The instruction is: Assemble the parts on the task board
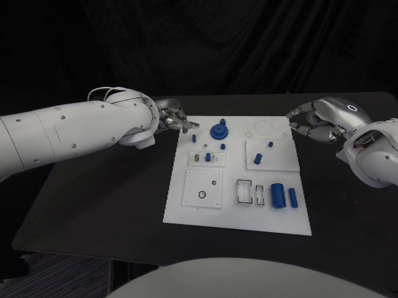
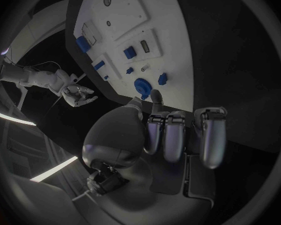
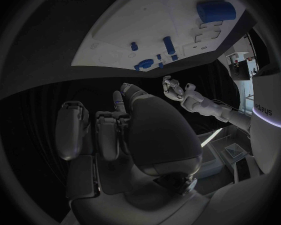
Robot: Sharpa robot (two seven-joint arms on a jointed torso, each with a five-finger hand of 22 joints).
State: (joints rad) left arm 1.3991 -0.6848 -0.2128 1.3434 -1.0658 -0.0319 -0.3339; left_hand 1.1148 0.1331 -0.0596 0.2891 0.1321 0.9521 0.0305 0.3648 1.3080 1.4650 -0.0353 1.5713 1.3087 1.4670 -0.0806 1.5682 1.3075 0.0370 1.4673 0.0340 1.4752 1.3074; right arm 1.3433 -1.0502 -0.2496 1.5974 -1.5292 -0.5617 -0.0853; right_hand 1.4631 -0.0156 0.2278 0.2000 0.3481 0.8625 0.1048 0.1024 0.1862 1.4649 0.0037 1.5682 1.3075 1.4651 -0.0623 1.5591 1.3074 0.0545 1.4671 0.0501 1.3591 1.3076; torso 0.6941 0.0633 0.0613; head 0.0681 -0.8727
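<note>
From my station the black table (image 1: pixel 100 205) takes up most of the head view, with the white task board (image 1: pixel 237 214) lying in its middle, long side running away from the robot. The two arms flank the board's far end: my left hand (image 1: pixel 174 119) hovers just beside the far left corner, my right hand (image 1: pixel 313 121) just off the far right corner, neither touching the plate.

Nothing stands between the hands and the board, though the bulky left forearm hides the table behind it. The left wrist view shows what the head camera misses: those fingers (image 2: pixel 175 135) are curled in side by side over the palm with nothing between them. The right wrist view shows its fingers (image 3: pixel 72 130) folded likewise, and I think empty (the palm blocks part of them).

On the board, one blue part is a round gear-like piece (image 1: pixel 219 130) near the far edge; two blue cylinders (image 1: pixel 285 196) lie side by side at the near right, and small blue pegs (image 1: pixel 259 158) stand mid-board.
</note>
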